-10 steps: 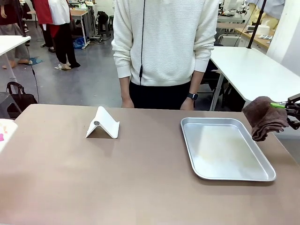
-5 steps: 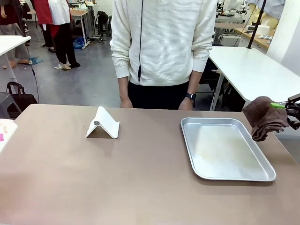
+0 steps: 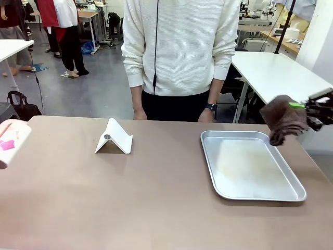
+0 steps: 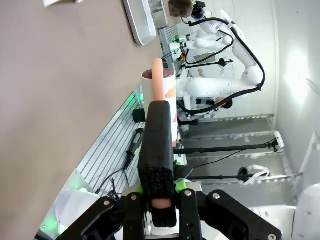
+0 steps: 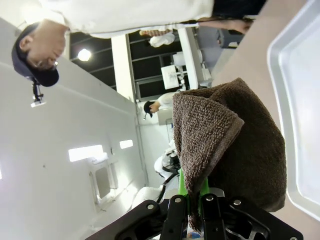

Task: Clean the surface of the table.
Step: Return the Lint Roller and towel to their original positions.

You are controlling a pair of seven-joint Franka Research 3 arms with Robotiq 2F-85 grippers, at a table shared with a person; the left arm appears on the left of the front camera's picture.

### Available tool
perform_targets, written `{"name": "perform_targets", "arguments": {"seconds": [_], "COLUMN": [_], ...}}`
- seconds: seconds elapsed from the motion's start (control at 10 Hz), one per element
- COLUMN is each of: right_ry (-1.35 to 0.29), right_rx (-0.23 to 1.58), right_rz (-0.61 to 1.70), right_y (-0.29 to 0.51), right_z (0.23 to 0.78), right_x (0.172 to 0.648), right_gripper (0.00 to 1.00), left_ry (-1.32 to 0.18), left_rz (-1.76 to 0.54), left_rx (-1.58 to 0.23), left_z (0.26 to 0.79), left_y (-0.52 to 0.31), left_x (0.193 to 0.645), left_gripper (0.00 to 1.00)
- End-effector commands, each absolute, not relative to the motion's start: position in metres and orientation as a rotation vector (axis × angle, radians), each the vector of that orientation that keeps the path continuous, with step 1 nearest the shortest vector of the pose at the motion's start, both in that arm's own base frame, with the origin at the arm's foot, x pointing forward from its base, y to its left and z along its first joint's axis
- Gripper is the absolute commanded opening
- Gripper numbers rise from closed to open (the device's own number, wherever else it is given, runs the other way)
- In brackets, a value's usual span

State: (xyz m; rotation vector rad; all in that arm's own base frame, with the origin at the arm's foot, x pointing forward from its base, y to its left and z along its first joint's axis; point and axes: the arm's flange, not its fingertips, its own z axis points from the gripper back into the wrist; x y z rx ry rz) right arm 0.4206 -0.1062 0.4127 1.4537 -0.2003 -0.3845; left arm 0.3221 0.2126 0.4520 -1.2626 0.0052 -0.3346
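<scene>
The taupe-brown table [image 3: 130, 203] spreads across the front view. At its right edge my right gripper [image 3: 311, 108] hangs in the air, shut on a dark brown cloth [image 3: 283, 119] that droops over the far right corner of the silver tray [image 3: 260, 197]. In the right wrist view, the cloth [image 5: 235, 145] is pinched between the green pads of the right gripper [image 5: 194, 192], with the tray [image 5: 300, 75] beside it. A white mug [image 3: 11, 139] with pink marks pokes in at the left edge. My left gripper [image 4: 159, 107] is shut on the mug's handle above the table [image 4: 60, 90].
A folded white stand [image 3: 114, 137] sits left of centre near the far edge. A person in a white sweater [image 3: 182, 47] stands at the far side, hands down behind the edge. The tray [image 4: 141, 20] lies at the right.
My right gripper has risen and moved left with the cloth, now over the tray's far right corner. The white mug has come farther into view at the left edge and higher.
</scene>
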Motion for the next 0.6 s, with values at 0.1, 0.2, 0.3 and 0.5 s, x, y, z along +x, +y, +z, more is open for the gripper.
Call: {"name": "perform_targets", "arguments": {"seconds": [0.1, 0.2, 0.3, 0.5], "right_ry": [-0.224, -0.221, -0.205, -0.139], "right_rx": [1.376, 1.337, 1.322, 1.293], "right_rz": [-0.426, -0.425, -0.412, -0.363], "right_y": [-0.014, 0.021, 0.053, 0.124], "right_z": [0.441, 0.444, 0.443, 0.429], "right_x": [0.448, 0.46, 0.467, 0.477], "right_gripper": [0.07, 0.07, 0.07, 0.07], "left_ry": [0.037, 0.04, 0.033, 0.008], "left_rz": [-0.346, -0.339, -0.331, -0.262], "left_rx": [-1.14, -1.107, -1.07, -1.023], "left_z": [0.496, 0.506, 0.512, 0.517], "left_y": [0.137, 0.101, 0.071, 0.014], "left_x": [0.363, 0.381, 0.394, 0.418], "left_gripper": [0.22, 0.22, 0.22, 0.22]}}
